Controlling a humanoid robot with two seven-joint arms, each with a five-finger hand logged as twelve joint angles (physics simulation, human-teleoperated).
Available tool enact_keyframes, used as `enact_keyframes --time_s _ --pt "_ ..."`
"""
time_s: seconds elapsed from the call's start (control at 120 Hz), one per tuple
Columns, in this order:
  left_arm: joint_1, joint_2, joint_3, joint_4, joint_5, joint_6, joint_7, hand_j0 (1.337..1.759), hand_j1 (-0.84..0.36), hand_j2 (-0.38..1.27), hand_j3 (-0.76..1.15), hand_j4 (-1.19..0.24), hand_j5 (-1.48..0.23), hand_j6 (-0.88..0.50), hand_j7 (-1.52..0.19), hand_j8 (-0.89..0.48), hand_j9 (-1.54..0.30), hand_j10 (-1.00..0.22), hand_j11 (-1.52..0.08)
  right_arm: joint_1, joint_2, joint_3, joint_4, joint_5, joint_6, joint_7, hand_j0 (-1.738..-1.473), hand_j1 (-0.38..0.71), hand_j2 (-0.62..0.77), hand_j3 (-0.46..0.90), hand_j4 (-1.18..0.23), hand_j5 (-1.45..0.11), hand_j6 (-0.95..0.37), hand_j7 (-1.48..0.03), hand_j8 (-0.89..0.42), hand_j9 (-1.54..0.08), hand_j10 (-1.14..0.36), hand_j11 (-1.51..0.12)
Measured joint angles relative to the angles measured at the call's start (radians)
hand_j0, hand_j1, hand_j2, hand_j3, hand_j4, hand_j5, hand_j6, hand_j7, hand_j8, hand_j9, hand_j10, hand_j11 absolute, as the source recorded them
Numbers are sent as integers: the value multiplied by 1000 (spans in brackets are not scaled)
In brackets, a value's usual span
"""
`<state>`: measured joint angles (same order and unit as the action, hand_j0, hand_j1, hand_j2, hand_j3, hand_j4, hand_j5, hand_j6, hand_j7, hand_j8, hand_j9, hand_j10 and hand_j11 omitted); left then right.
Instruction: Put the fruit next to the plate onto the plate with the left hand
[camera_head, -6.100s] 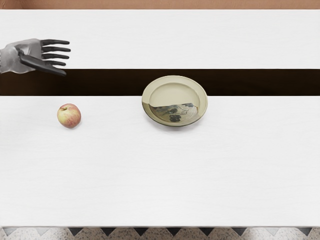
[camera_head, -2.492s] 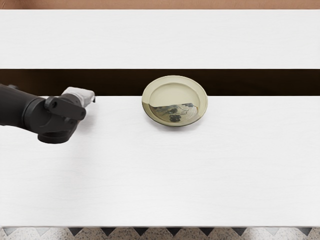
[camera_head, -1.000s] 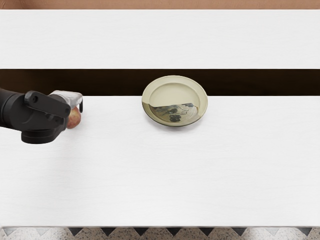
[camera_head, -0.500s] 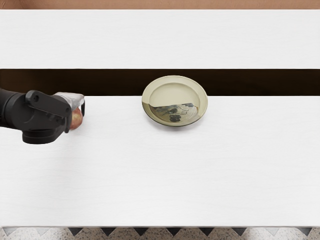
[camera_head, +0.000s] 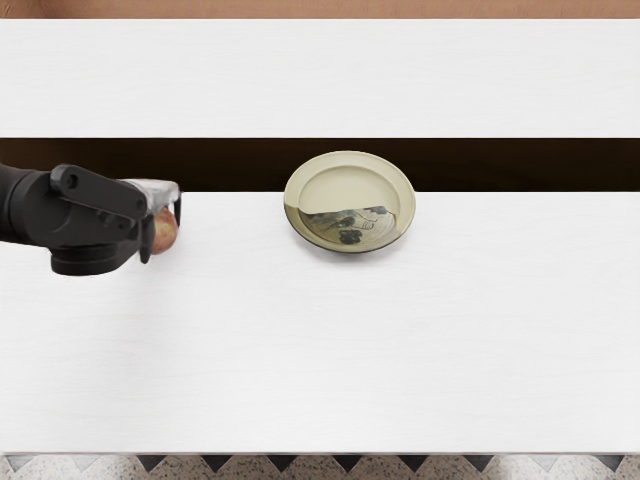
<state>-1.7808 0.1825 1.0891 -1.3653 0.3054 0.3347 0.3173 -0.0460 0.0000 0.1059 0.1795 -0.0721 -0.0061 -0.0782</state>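
A red-yellow apple (camera_head: 164, 232) shows at the left of the table, partly hidden under my left hand (camera_head: 155, 212). The hand is curled down around the apple, and its black forearm comes in from the left edge. A pale green plate (camera_head: 349, 202) with a glossy dark reflection sits to the right of the hand, at the table's back edge, with nothing on it. The right arm is out of view.
A dark gap (camera_head: 500, 164) runs across the picture behind the white table (camera_head: 380, 340), with another white surface (camera_head: 320, 75) beyond it. The table's front edge lies near the bottom of the view.
My left hand came down over the apple and closed on it. Over the last second hand and apple have shifted slightly right, toward the plate, and a little upward.
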Motion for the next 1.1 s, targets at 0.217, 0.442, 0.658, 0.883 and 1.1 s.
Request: enact_keyframes --time_s 0.217,0.442,0.658,0.883,1.1 --pt "-46 20 -67 -1 -4 -21 2 1648 -248 383 0 -313 -1264 -76 -1247 -164 -1175 -525 -1190 0 0 0 0 0 0 0 -1658 -318 -5 0 -26 -33 -26 -34 -26 -34 -25 -34" --pt "-56 28 -186 6 -11 -25 2 1648 -276 429 0 -275 -1268 -62 -1243 -141 -1212 -505 -1187 0 0 0 0 0 0 0 -1658 -318 -5 0 -26 -33 -26 -34 -26 -34 -25 -34" --pt "-50 22 -300 13 -13 -23 2 1649 -277 402 0 -259 -1267 -50 -1249 -119 -1228 -502 -1184 0 0 0 0 0 0 0 -1658 -318 -5 0 -26 -34 -26 -34 -26 -34 -26 -34" --pt "-45 10 -383 18 -15 -24 2 1649 -295 423 0 -245 -1272 -30 -1255 -100 -1232 -487 -1181 0 0 0 0 0 0 0 -1658 -318 -5 0 -26 -33 -26 -33 -26 -33 -25 -33" --pt "-28 -52 -451 51 -14 -25 1 1648 -300 419 0 -247 -1274 -24 -1262 -100 -1235 -490 -1183 0 0 0 0 0 0 0 -1658 -318 -5 0 -26 -34 -26 -34 -26 -34 -26 -34"
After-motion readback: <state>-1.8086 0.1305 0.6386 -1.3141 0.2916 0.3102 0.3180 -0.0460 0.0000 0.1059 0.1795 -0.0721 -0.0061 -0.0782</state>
